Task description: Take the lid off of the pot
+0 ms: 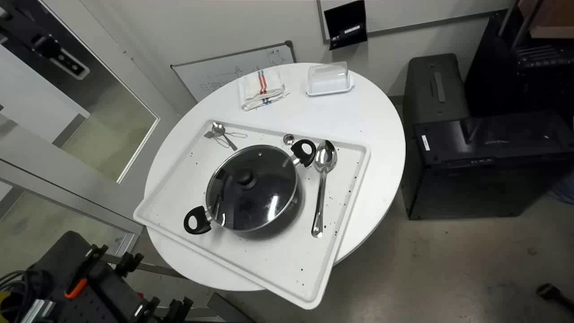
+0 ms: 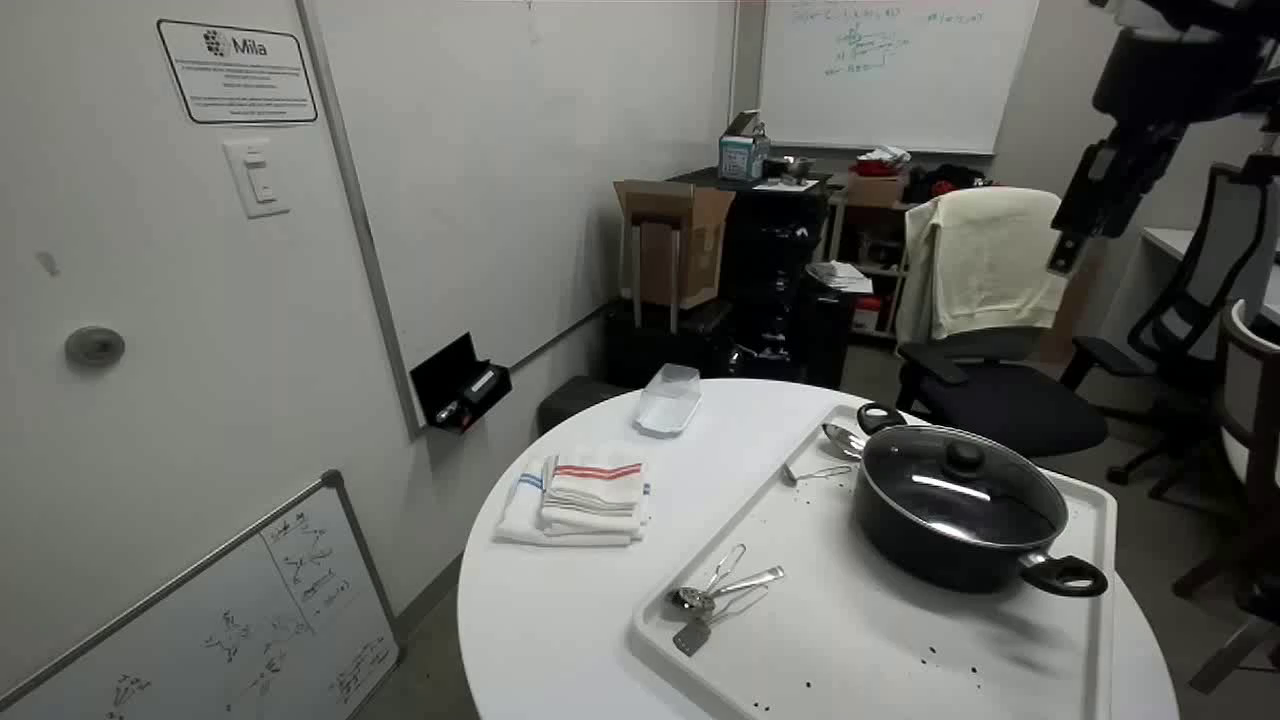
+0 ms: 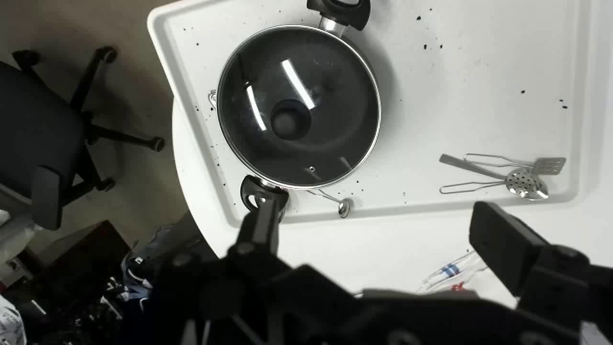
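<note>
Surface [image 1: 388,152] carries the tray [image 1: 291,260]; on that, the pot [image 2: 920,552], lid [image 1: 260,197] seated on top. Your end effector [image 3: 373,215] is spread wide, holding nothing, clear of the lid. Step judged: approach. Next, you should centre over the knob [image 3: 287,120], descend, pinch, lift.

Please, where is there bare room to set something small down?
On the table, between the towels, covered dish and tray. On the tray, a patch bordered by pot and small utensils, dark specks aside. Crowded: around the pot handle beside the large spoon.
</note>
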`<state>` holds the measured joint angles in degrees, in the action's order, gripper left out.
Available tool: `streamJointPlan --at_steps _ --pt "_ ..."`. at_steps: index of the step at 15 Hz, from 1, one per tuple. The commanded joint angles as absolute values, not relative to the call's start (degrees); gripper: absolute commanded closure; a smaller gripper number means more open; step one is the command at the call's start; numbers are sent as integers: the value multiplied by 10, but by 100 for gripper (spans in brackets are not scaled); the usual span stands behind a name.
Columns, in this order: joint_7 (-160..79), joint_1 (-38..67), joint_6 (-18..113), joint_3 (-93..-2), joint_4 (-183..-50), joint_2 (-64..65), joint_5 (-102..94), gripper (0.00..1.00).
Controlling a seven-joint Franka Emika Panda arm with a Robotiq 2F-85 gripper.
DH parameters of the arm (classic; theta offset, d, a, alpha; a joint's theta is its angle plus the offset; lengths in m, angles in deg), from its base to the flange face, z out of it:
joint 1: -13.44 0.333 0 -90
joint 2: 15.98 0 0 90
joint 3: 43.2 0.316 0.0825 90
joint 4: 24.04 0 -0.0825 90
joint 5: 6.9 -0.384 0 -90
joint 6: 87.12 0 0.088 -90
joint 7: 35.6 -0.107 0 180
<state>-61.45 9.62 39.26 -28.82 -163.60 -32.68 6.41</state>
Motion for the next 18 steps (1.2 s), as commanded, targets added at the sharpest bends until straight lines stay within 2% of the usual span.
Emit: streamJointPlan --at_steps 1,8,18 --pt "-618 113 390 -305 -1635 -326 70 0" --pt "-607 116 393 -309 -1635 -324 65 0" --pt "-457 127 392 -387 -1613 -248 13 0"
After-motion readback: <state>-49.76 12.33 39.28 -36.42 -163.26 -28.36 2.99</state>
